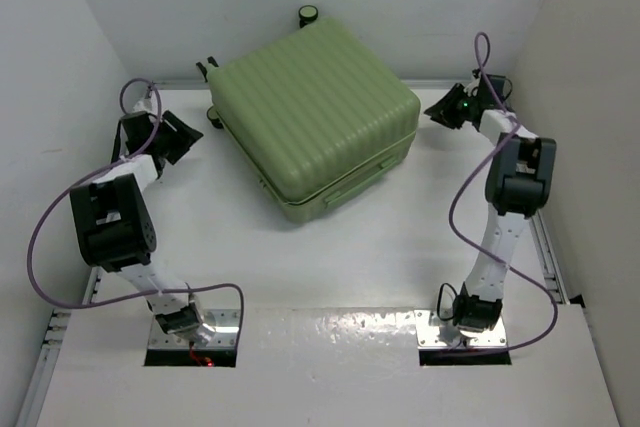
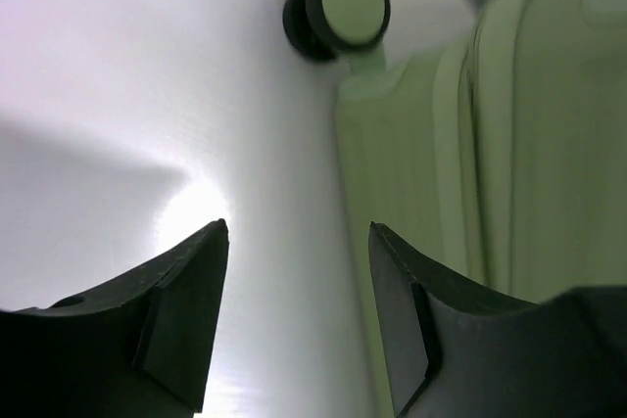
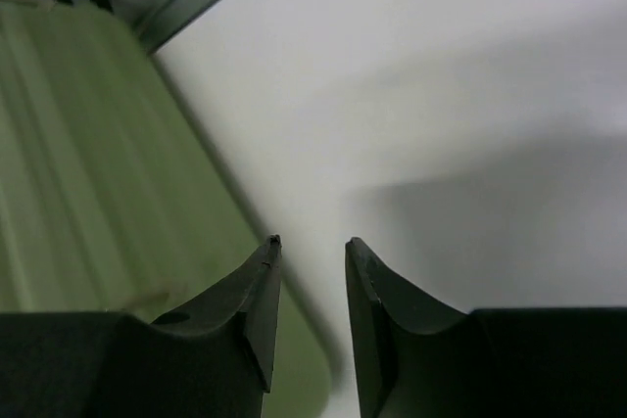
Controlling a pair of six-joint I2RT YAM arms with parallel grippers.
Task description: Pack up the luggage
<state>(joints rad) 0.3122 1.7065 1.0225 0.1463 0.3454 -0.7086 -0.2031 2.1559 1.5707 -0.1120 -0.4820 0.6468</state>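
Note:
The luggage [image 1: 315, 122] is a light-green ribbed hard-shell suitcase, lying closed and flat at the back middle of the table. My left gripper [image 1: 190, 133] is open and empty just left of it; the left wrist view shows the suitcase side [image 2: 509, 173] and one black wheel [image 2: 338, 7] ahead of the gripper [image 2: 299, 230]. My right gripper [image 1: 437, 112] is open a little and empty just right of the suitcase; the right wrist view shows the green shell [image 3: 88, 163] to the left of the gripper [image 3: 312, 242]. The lining is hidden.
White walls close in the table on the left, back and right. A metal rail [image 1: 548, 247] runs along the right table edge. Another suitcase wheel [image 1: 308, 15] sticks up at the back. Purple cables loop off both arms.

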